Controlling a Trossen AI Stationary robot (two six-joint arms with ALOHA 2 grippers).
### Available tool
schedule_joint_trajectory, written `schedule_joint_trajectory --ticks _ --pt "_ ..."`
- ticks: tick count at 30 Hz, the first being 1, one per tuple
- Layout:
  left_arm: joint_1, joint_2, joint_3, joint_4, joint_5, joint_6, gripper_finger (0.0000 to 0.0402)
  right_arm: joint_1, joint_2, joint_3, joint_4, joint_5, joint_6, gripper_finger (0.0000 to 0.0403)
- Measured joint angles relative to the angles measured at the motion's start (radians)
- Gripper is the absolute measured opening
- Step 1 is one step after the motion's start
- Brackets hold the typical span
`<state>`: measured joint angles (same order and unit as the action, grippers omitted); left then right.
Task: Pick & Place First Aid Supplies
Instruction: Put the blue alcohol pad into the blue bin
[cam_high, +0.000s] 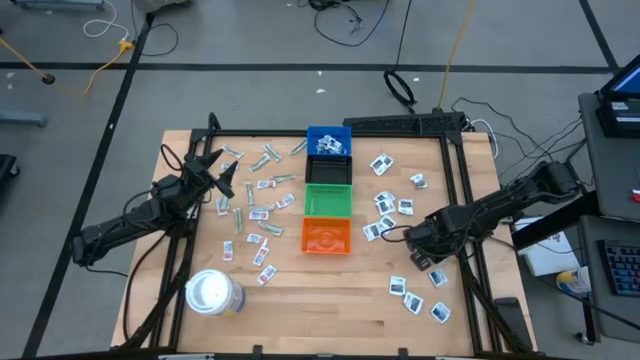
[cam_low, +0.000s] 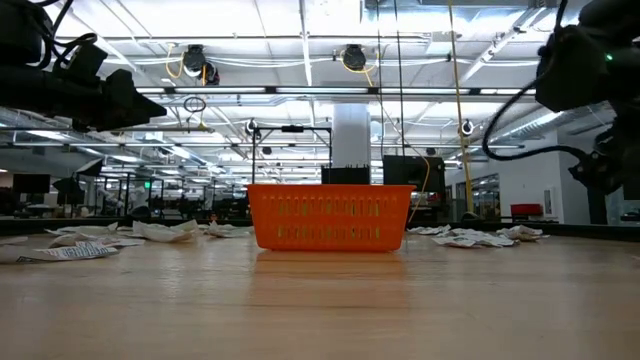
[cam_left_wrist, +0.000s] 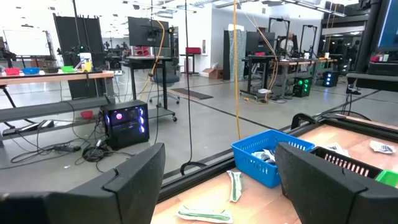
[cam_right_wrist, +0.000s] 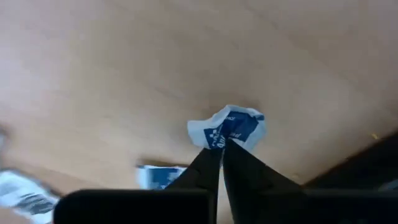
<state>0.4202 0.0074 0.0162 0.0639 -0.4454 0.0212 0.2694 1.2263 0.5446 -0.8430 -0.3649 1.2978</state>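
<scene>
White/blue-print packet (cam_right_wrist: 229, 127); orange bin (cam_high: 326, 236).

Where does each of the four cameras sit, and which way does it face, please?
High view: overhead, straight down on the table, both arms.
Low view: table-top height, level across to the orange bin; arms enter from above.
Left wrist view: on the left arm, past its open end effector toward the blue bin.
Right wrist view: on the right arm, down at the table; right end effector shut on a white packet with blue print.
Shared: high and low views both show the orange bin.
</scene>
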Motion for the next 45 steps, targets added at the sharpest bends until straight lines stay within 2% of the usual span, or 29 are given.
schedule_joint_trajectory --ticks 8,18,23,29,38,41,45 --pt "0.0 0.0 0.0 0.0 0.0 0.0 0.0306 -0.06 0.0 0.135 -0.072 0.055 -0.181 0.0005" --pt "0.0 0.0 0.0 0.0 0.0 0.0 0.0306 -0.116 0.133 0.319 -0.09 0.048 -0.751 0.0002" --pt "0.0 0.0 0.0 0.0 0.0 0.0 0.0306 -0.201 0.219 0.426 -0.107 0.049 -0.963 0.0002" --pt "0.0 0.0 0.0 0.0 0.0 0.0 0.0306 -0.389 0.322 0.568 -0.156 0.094 -1.085 0.0001" --pt "0.0 0.0 0.0 0.0 0.0 0.0 0.0306 -0.681 0.464 0.788 -0.226 0.187 -1.177 0.0001" --pt "0.0 0.0 0.0 0.0 0.0 0.0 0.0306 -0.764 0.492 0.825 -0.234 0.2 -1.187 0.0001" --pt "0.0 0.0 0.0 0.0 0.0 0.0 0.0306 -0.846 0.515 0.839 -0.258 0.278 -1.188 0.0"
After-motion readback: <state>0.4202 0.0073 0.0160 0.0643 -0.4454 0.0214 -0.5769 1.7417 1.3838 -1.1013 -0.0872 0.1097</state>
